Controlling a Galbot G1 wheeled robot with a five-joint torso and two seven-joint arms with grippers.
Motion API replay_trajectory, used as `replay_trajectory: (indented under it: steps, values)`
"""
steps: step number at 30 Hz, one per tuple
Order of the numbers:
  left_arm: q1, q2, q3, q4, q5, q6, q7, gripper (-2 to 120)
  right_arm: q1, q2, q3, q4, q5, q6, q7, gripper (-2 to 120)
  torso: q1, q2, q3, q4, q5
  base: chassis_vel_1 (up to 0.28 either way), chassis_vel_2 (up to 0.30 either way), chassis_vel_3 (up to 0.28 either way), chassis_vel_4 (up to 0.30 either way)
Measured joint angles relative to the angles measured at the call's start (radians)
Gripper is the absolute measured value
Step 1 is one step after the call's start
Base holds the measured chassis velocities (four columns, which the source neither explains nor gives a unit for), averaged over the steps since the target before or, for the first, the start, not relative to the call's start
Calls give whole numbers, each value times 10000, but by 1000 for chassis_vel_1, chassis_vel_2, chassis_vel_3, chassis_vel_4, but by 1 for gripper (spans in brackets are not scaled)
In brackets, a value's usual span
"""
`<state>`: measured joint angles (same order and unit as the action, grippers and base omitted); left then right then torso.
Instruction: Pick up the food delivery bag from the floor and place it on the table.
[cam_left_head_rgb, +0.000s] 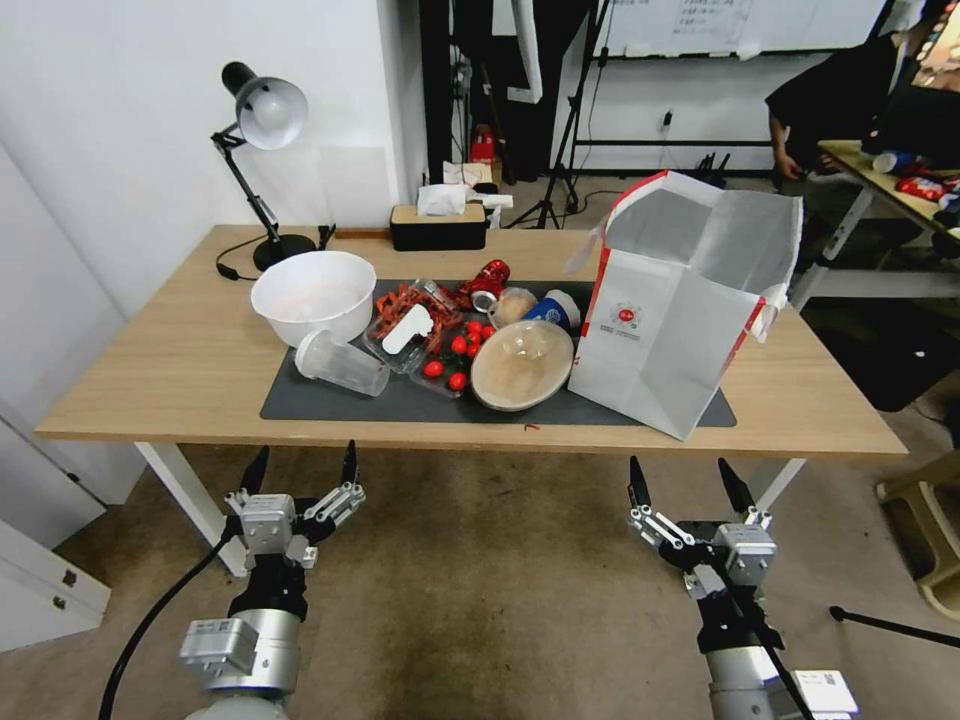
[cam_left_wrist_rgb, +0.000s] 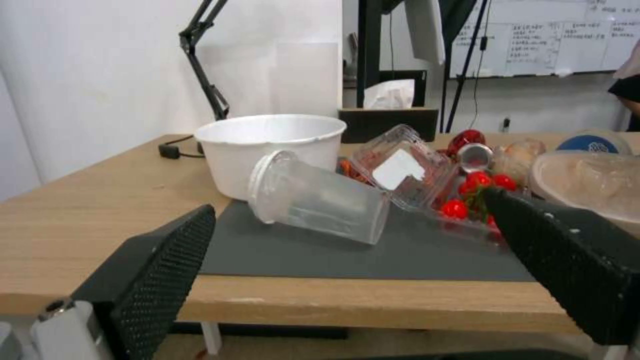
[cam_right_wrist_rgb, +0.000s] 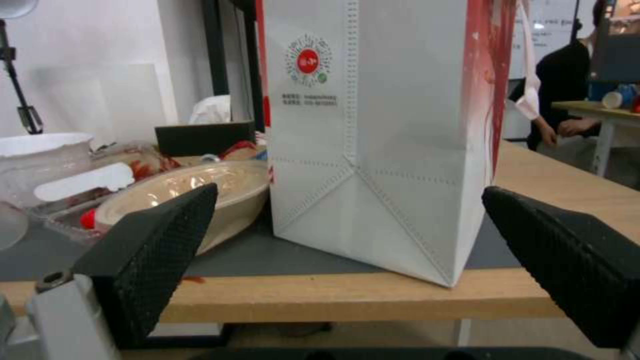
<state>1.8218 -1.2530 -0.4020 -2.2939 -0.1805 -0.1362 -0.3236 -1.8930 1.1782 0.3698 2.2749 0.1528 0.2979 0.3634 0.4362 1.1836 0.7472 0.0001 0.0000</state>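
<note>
The bag (cam_left_head_rgb: 680, 300) is seen standing upright on the table (cam_left_head_rgb: 180, 370), at the right end of the dark mat (cam_left_head_rgb: 330, 400), its mouth open and the foil lining exposed. A white side with a small red round logo is turned toward the robot, and one bottom corner reaches past the mat's front edge onto bare wood near the table's front edge. In the right wrist view the bag (cam_right_wrist_rgb: 380, 150) is shown close ahead, with a red face along its far side. Just beside the bag, on the mat, a tan bowl (cam_left_head_rgb: 522, 365) is tilted, and further left cherry tomatoes (cam_left_head_rgb: 458, 348), a clear tray (cam_left_head_rgb: 412, 325), a clear cup (cam_left_head_rgb: 342, 364) lying on its side and a white bowl (cam_left_head_rgb: 314, 296) are gathered. A lamp (cam_left_head_rgb: 262, 150) and a tissue box (cam_left_head_rgb: 438, 226) are placed along the back of the table. Both arms are held low in front of the table, over the floor (cam_left_head_rgb: 480, 580). The left gripper (cam_left_head_rgb: 300, 468) is held with its jaws wide apart and nothing between them, below the table's left part. The right gripper (cam_left_head_rgb: 690, 486) is likewise spread wide and empty, below the bag and apart from it.
</note>
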Motion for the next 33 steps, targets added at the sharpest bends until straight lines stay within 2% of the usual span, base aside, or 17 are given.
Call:
replay_trajectory:
  steps: [33]
  values:
    - [70, 39, 39, 18, 95, -10, -58, 100, -151, 244, -160, -17, -129, -71, 148, 100, 1, -1, 1, -1, 0, 0, 0, 0, 0]
